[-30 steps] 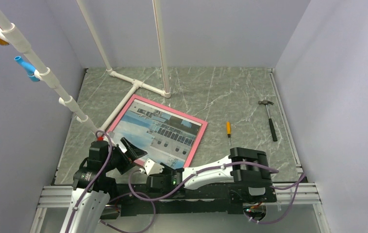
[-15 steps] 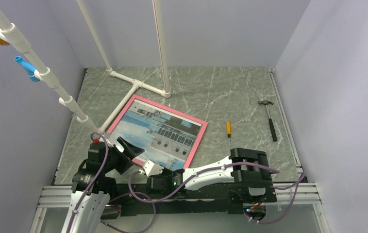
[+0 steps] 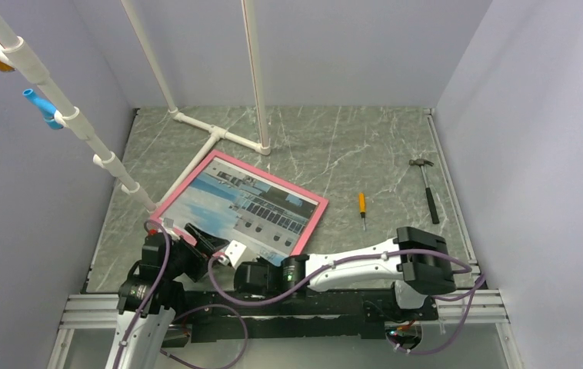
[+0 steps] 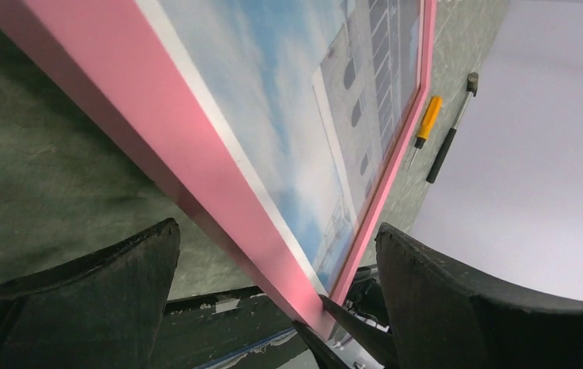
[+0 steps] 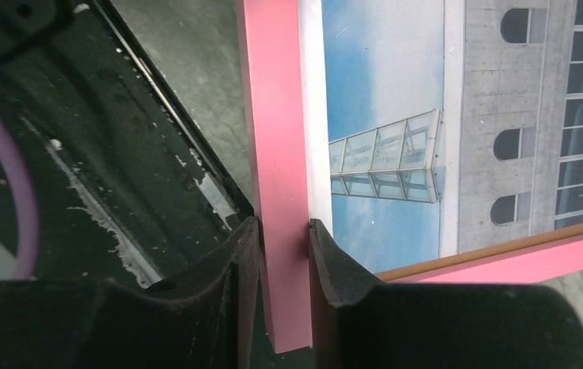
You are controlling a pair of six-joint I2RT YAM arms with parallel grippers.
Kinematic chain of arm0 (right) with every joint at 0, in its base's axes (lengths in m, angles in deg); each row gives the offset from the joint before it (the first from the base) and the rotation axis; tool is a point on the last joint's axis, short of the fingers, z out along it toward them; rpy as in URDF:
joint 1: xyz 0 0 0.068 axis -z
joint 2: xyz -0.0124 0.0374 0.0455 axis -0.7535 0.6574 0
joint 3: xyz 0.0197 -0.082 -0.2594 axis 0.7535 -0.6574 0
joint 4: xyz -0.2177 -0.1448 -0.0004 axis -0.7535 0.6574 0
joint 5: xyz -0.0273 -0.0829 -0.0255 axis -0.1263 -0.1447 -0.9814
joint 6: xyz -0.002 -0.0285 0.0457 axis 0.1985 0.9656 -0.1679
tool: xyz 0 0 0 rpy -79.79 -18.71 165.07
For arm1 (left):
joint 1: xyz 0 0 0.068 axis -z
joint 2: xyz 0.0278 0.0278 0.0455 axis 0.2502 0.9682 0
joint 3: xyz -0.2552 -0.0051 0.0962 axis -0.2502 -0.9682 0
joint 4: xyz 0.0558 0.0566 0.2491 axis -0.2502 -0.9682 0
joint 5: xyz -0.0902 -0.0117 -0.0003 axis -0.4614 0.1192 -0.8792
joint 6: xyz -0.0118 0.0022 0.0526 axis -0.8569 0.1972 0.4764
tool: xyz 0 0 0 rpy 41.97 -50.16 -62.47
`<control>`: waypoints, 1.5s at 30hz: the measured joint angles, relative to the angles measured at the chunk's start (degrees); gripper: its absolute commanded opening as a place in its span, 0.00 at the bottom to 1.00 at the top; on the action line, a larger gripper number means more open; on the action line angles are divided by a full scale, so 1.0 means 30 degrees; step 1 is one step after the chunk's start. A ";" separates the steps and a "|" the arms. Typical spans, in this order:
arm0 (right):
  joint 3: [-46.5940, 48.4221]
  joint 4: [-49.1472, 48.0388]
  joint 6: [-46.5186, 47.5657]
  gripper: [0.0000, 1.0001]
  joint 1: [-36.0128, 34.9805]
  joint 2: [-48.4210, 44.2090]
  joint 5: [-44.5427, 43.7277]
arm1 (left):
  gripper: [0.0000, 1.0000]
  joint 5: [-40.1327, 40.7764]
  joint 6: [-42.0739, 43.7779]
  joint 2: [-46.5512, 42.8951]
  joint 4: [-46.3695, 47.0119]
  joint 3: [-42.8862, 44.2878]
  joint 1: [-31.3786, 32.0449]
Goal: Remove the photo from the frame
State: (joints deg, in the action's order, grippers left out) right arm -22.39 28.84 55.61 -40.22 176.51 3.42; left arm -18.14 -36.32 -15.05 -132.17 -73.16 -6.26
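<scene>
Right wrist view: right gripper [image 5: 282, 231] pinching near pink rail of frame [image 5: 273, 115]; photo [image 5: 396, 100] seated inside, face up. Left gripper [image 4: 277, 231] spread wide, straddling frame's near rail, contact unclear. Frame lies left of centre on table [image 3: 365, 146], just beside white pipe stand [image 3: 219, 134], near edge apparently raised. Step, likely: tipping frame over to reach back. Next move calls for left grip, controlled flip. Right arm stretched low leftward along near edge; left arm folded low.

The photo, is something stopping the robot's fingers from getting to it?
Only the frame itself. The right fingers pinch its pink rail, the open left fingers sit either side of its edge, and the photo lies inside the rim with nothing visible on top.
</scene>
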 measured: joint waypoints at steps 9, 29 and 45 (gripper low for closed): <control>-0.0022 -0.0080 -0.0321 0.00 0.1333 -0.1508 0.2652 | 0.90 -0.0080 -0.1443 -0.1931 0.0780 -0.1180 0.0000; 0.0015 -0.0474 -0.0576 0.39 0.1596 -0.1734 0.3891 | 0.00 0.0823 -0.3147 -0.1953 0.0138 -0.1158 -0.0109; -0.4532 -0.2863 0.5515 0.97 -0.3738 -1.0550 -0.0867 | 0.00 0.1457 -0.2616 0.2492 -0.3483 0.5304 -0.0109</control>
State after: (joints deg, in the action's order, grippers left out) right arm -35.98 20.25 72.16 -51.44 144.86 0.82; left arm -13.77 -44.17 -7.57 -142.62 -57.25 -6.59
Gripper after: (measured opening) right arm 0.888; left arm 0.349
